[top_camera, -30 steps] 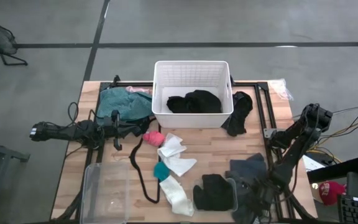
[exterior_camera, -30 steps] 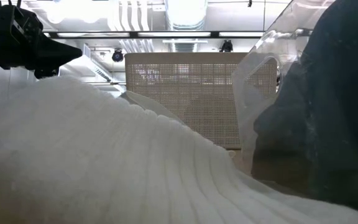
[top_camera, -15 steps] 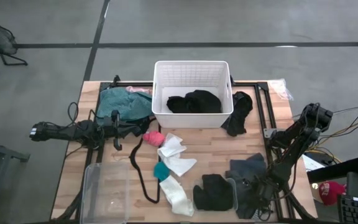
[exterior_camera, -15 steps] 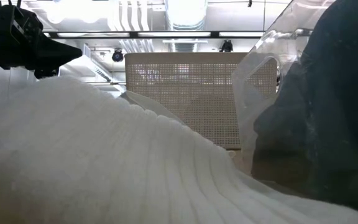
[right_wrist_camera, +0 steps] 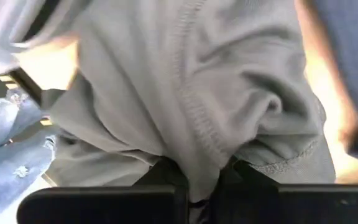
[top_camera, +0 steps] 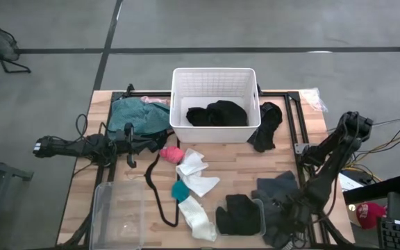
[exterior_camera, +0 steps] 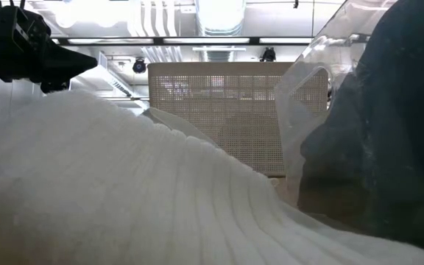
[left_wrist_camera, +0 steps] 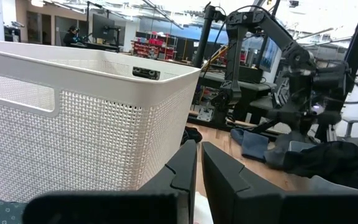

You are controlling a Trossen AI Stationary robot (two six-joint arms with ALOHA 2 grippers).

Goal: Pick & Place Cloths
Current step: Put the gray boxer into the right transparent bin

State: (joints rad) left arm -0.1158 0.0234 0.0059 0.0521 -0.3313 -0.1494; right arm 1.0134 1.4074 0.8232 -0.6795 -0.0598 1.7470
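Observation:
My right gripper (top_camera: 284, 217) is low at the table's near right corner, shut on a dark grey cloth (top_camera: 278, 189), which fills the right wrist view (right_wrist_camera: 185, 93). My left gripper (top_camera: 132, 147) lies shut and empty by the teal garment (top_camera: 135, 114); its wrist view shows the fingers (left_wrist_camera: 199, 168) closed. The white basket (top_camera: 214, 80) holds black pieces (top_camera: 217, 112). On the table lie a pink bit (top_camera: 170, 153), white socks (top_camera: 194, 170), a teal bit (top_camera: 179, 189) and a black piece (top_camera: 268, 125). My right gripper pinches a bunched fold of the dark grey cloth (right_wrist_camera: 197, 171) between its two fingers (right_wrist_camera: 163, 174), beside a stitched hem (right_wrist_camera: 194, 118). The rest of the cloth lies rumpled on the table ahead of the fingers. One layer or several, I cannot tell.
A clear tray (top_camera: 255, 208) holding a black piece (top_camera: 240, 214) stands just left of my right gripper. A clear box (top_camera: 117, 215) stands at the near left. A thin black cord loop (top_camera: 155, 191) lies mid-table. In the low view a white sock (exterior_camera: 124, 191) fills the foreground.
My right gripper has risen a little, staying at the dark grey cloth.

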